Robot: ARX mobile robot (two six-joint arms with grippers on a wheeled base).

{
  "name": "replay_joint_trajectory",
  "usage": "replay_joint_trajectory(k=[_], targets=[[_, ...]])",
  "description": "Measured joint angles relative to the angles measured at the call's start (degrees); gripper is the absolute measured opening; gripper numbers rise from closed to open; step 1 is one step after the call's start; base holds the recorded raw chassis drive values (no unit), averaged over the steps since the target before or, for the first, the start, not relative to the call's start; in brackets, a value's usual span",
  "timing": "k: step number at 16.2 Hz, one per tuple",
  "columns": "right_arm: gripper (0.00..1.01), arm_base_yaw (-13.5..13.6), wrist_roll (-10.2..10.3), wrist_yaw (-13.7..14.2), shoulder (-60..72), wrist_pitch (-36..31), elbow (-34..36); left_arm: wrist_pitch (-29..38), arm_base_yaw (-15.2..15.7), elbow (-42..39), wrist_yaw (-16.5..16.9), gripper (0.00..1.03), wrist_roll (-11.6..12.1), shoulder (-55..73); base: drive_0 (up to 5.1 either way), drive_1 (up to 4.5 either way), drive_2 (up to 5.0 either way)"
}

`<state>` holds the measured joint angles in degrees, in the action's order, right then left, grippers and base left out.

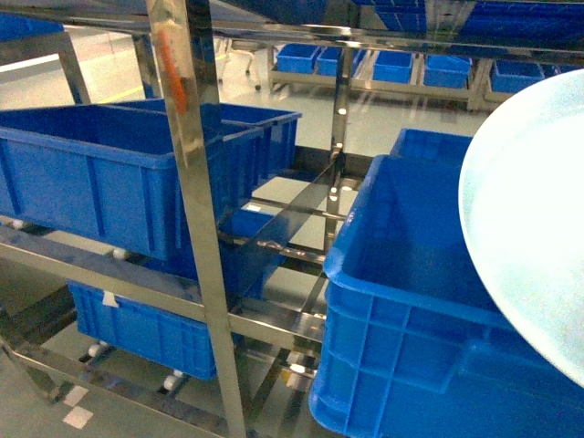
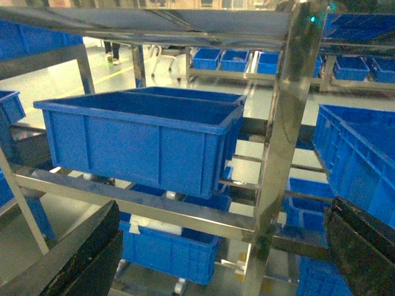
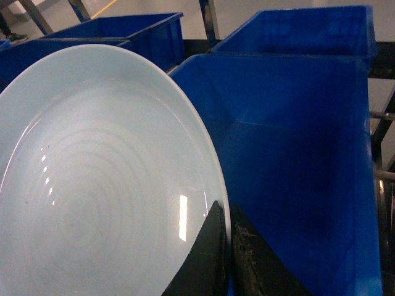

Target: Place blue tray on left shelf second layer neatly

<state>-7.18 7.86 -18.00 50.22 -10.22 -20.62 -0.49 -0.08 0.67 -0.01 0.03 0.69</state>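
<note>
- White plate: held tilted on edge at 3 o'clock of the head view, above a deep-blue crate.
- Right gripper: fingers pinched on the plate's rim, seen at 6 o'clock in the right wrist view.
- Left gripper: fingers spread wide, nothing between them.
- Left shelf: steel upright at 11 o'clock of the head view; a blue crate seated on its rollers.
</note>
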Motion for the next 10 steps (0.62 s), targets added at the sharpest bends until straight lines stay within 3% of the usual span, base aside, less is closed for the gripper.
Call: replay_joint_trajectory(k=[10], targets=[[0.02,0.0,0.0,0.0,-0.1,0.2,0.0,0.3,0.1,0.0,0.0,0.98,0.0,0.0,-1.3,-1.32,-1.3]])
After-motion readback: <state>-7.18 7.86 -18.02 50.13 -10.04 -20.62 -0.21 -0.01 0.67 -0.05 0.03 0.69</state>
